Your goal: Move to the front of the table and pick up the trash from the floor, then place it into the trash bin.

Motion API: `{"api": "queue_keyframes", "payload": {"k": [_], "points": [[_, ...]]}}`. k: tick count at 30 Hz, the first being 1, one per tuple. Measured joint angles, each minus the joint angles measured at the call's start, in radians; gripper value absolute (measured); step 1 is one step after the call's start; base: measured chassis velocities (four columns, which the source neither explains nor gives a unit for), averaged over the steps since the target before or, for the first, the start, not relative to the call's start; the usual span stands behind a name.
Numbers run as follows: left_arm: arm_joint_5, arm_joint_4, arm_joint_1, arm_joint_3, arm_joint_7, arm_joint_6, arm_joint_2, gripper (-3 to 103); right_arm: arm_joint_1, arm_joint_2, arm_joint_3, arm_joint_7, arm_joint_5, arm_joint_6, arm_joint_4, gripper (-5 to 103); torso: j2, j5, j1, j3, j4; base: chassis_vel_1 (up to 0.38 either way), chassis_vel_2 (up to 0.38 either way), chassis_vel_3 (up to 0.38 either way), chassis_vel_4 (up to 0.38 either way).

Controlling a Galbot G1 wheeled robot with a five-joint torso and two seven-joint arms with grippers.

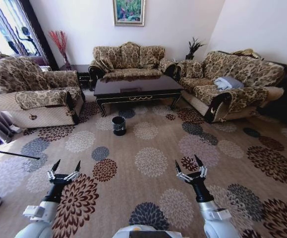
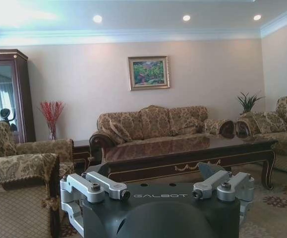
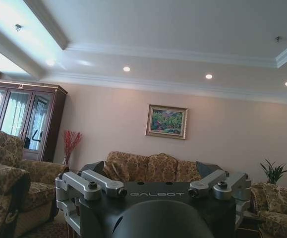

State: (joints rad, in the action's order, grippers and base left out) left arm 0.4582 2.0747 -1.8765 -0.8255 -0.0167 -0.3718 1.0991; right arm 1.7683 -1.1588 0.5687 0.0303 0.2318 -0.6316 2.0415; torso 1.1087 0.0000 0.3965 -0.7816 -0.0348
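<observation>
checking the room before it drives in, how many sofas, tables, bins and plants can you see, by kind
sofas: 3 (left, back, right)
coffee table: 1
small side table: 1
trash bin: 1
plants: 2 (red sprigs, green plant)
total: 8

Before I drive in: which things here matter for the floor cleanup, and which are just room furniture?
For the job:
- table
- trash bin, on the floor in front of the table
- left gripper and right gripper, both open and empty

Just there:
- three sofas, e.g. the middle sofa
- painting
- red plant vase
- folded cloth on the right-hand sofa
</observation>
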Motion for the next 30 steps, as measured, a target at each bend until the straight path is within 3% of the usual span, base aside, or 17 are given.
{"api": "queue_keyframes", "payload": {"k": [13,30], "points": [[0.000,0.000,0.000,0.000,0.000,0.000,0.000,100,0.000,0.000,0.000,0.000,0.000,0.000,0.000,100,0.074,0.0000,0.034,-0.040,0.0000,0.000,0.000,0.000,0.000],[0.000,0.000,0.000,0.000,0.000,0.000,0.000,100,0.000,0.000,0.000,0.000,0.000,0.000,0.000,100,0.090,0.0000,0.042,-0.047,-0.0001,0.000,0.000,0.000,0.000]]}}
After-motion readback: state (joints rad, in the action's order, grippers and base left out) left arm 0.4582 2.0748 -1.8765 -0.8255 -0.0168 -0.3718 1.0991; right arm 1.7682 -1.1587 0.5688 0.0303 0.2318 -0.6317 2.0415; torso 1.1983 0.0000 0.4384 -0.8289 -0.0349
